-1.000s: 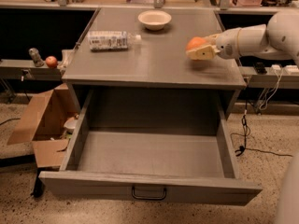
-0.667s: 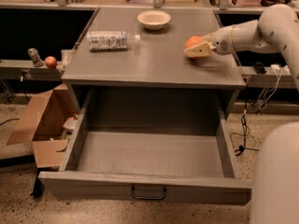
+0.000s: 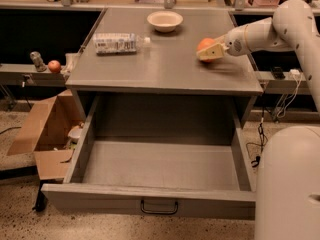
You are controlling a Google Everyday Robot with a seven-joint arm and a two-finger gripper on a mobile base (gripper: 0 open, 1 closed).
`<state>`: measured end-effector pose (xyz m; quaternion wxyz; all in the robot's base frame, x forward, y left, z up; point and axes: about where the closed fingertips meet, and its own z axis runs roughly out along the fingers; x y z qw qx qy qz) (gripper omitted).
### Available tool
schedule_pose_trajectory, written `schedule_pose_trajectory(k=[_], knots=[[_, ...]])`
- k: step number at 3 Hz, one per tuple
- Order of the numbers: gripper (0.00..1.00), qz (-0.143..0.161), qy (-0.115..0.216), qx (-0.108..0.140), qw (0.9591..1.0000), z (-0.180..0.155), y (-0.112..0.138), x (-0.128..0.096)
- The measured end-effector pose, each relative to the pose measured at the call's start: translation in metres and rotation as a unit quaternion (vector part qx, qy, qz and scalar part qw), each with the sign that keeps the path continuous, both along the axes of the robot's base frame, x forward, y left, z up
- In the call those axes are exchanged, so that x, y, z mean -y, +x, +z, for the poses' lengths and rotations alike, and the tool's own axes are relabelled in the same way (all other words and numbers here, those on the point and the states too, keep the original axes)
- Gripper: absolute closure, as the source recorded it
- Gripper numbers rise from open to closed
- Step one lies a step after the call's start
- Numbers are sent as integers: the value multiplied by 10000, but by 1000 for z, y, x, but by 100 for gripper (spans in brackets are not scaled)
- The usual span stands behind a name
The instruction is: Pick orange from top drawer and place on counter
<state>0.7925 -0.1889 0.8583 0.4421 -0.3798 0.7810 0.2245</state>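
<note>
From the right, the pale arm (image 3: 265,34) reaches in over the counter (image 3: 160,69), its upper part coming down from the top corner and the forearm stretched nearly level toward the left. At its end the gripper (image 3: 207,51) is opening around the orange (image 3: 204,44), with one cream finger (image 3: 214,52) lying across the fruit's front. The orange sits low over the right half of the counter; whether it touches the surface I cannot tell. Further left a plastic bottle (image 3: 119,43) lies on its side, its label's print too small to read, and a bowl (image 3: 165,20) stands near the back edge. Below, the top drawer (image 3: 160,201) is pulled wide open.
</note>
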Motion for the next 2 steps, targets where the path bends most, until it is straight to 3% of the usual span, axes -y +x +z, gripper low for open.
schedule_pose_trajectory(k=[2], knots=[[0, 21, 56, 52, 10000, 4, -1, 0]])
